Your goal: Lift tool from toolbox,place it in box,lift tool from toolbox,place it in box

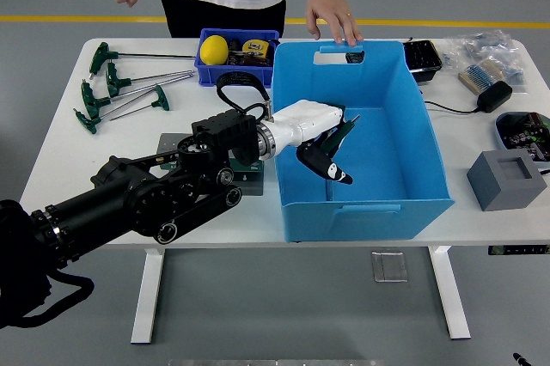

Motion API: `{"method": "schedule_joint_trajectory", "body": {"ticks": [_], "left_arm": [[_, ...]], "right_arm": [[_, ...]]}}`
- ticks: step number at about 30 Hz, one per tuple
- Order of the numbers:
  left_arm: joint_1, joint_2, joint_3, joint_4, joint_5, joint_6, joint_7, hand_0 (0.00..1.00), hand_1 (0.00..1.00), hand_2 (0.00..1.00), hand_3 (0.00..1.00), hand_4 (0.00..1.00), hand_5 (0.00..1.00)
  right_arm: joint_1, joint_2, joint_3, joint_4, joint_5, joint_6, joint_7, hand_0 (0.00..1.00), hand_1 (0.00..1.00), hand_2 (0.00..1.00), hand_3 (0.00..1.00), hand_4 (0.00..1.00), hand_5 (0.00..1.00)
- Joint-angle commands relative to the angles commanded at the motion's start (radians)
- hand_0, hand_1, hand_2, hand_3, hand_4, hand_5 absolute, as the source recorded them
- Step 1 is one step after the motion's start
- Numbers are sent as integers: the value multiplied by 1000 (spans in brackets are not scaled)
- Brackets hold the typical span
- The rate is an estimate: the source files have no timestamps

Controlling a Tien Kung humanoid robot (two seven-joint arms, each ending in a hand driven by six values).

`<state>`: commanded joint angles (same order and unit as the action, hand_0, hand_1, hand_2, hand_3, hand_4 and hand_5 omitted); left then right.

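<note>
My left hand (325, 144), white with black fingers, reaches over the left wall of the big blue box (404, 203) and hangs inside it. It is shut on a green-handled tool (344, 131), whose metal tip points up and right. The long fingers (330, 165) stretch down toward the box floor. The small blue toolbox (206, 72) behind my arm holds a yellow tape measure (213, 48) and other tools. A person's hand (337, 26) rests on the box's far rim. My right arm is out of view.
Several green T-handle wrenches (120, 91) lie at the table's left. A grey block (507, 179), a black adapter (494, 95), a black tray (422, 56) and bagged parts (481, 48) sit right of the box. A grey plate (176, 144) lies under my forearm.
</note>
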<state>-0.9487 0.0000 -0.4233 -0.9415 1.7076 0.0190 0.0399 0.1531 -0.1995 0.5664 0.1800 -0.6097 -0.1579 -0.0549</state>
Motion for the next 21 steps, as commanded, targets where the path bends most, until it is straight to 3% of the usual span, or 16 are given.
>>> {"method": "schedule_joint_trajectory", "body": {"ticks": [5,6,11,12,18,19,21], "left_arm": [[-3,0,-6,6,0,-7,0,286,404,506,516,998,500],[-4,0,-8,8,2,-9,1,312,484,567,642,998,514],[-7,0,-14,9,9,-27,3,312,484,567,642,998,514],[-8,0,-15,9,10,-34,4,380,539,678,824,998,541],[-9,0,-18,10,10,-70,15,380,539,678,824,998,541],[-9,0,-17,11,10,-73,16,424,597,740,923,998,547],[-8,0,-17,13,12,-79,18,424,597,740,923,998,547]], "right_arm": [[1,0,1,0,-1,-1,0,600,520,613,692,914,945],[1,0,2,0,0,-1,0,600,520,613,692,914,944],[1,1,3,0,-2,-2,-1,600,520,613,692,914,944],[1,1,3,0,-3,-1,-1,600,519,613,692,915,943],[1,0,5,0,-5,-1,-2,600,519,613,692,915,943],[1,0,5,0,-5,-1,-2,599,519,612,690,914,943],[1,1,6,0,-5,-1,-2,599,519,612,690,914,943]]}}
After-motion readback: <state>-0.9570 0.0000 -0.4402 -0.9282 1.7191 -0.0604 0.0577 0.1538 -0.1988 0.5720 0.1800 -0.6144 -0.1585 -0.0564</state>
